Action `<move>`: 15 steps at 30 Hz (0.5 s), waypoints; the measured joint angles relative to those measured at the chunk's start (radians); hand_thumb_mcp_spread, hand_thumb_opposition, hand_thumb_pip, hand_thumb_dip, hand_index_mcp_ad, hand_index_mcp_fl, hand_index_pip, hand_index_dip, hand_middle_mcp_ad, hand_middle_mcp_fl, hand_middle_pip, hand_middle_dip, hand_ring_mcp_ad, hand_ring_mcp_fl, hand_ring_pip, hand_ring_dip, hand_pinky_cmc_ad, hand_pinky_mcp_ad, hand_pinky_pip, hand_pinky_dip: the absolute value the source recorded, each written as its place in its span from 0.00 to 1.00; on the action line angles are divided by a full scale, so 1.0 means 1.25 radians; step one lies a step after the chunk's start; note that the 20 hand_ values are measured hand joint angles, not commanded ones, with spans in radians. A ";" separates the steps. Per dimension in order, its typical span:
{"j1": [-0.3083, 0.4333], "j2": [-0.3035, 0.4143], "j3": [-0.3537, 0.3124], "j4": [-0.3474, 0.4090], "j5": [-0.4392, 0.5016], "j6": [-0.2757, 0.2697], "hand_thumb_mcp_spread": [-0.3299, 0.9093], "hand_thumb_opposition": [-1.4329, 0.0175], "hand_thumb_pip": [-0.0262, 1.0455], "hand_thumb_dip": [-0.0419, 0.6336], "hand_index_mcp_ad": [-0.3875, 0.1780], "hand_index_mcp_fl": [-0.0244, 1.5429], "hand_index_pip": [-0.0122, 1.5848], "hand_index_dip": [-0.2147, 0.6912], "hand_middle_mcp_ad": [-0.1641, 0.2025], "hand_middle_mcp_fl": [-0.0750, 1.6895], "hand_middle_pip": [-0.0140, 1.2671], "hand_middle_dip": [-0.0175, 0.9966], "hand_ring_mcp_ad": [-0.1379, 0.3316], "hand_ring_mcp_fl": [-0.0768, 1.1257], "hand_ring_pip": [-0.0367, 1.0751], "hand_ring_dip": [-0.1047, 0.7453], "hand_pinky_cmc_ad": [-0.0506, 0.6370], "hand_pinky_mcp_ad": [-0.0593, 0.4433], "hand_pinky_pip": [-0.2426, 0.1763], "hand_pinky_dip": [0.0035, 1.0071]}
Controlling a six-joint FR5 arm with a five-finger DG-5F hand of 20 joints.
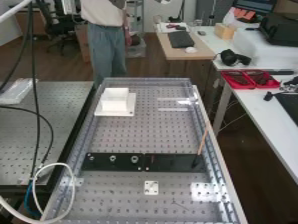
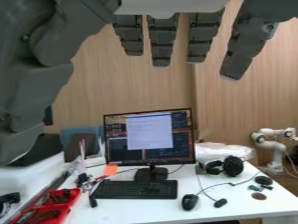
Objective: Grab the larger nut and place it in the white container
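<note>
While the hand (image 2: 163, 44) hangs wide open in my wrist view, fingers extended and gripping nothing, the larger nut (image 1: 113, 158) stands on the bar (image 1: 173, 163) in the high view. At its three o'clock I've got the bearing (image 1: 134, 159); at nine o'clock, small and faint, what looks like the smaller nut (image 1: 92, 158). Straight up at twelve, well apart, there's the white container (image 1: 115, 104) on its white plate (image 1: 129, 111). Over by the bar's three o'clock end, a stick (image 1: 202, 141) leans at a tilt. Beyond the hand, I'm seeing a monitor (image 2: 149, 135) behind a keyboard (image 2: 136, 189) on a white desk (image 2: 126, 210).
</note>
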 joint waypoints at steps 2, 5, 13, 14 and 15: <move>0.000 0.001 -0.001 0.000 0.000 0.000 0.41 0.48 0.39 0.12 0.64 0.03 0.05 0.24 0.65 0.05 0.11 0.20 0.65 0.06 0.12 0.22 0.65 0.77 0.36 0.37; 0.000 0.002 -0.003 0.002 0.002 0.001 0.41 0.49 0.39 0.12 0.65 0.03 0.05 0.24 0.64 0.05 0.11 0.20 0.66 0.06 0.12 0.22 0.65 0.77 0.36 0.38; 0.002 0.010 -0.029 0.017 0.013 0.006 0.42 0.48 0.41 0.12 0.64 0.03 0.05 0.24 0.69 0.05 0.11 0.20 0.65 0.06 0.12 0.22 0.64 0.77 0.36 0.38; 0.002 0.010 -0.033 0.019 0.016 0.006 0.42 0.48 0.41 0.11 0.64 0.03 0.05 0.23 0.69 0.05 0.11 0.20 0.66 0.06 0.12 0.22 0.64 0.77 0.36 0.38; 0.002 0.012 -0.040 0.024 0.020 0.006 0.42 0.48 0.41 0.11 0.64 0.03 0.05 0.23 0.69 0.05 0.11 0.20 0.66 0.06 0.12 0.22 0.64 0.77 0.36 0.38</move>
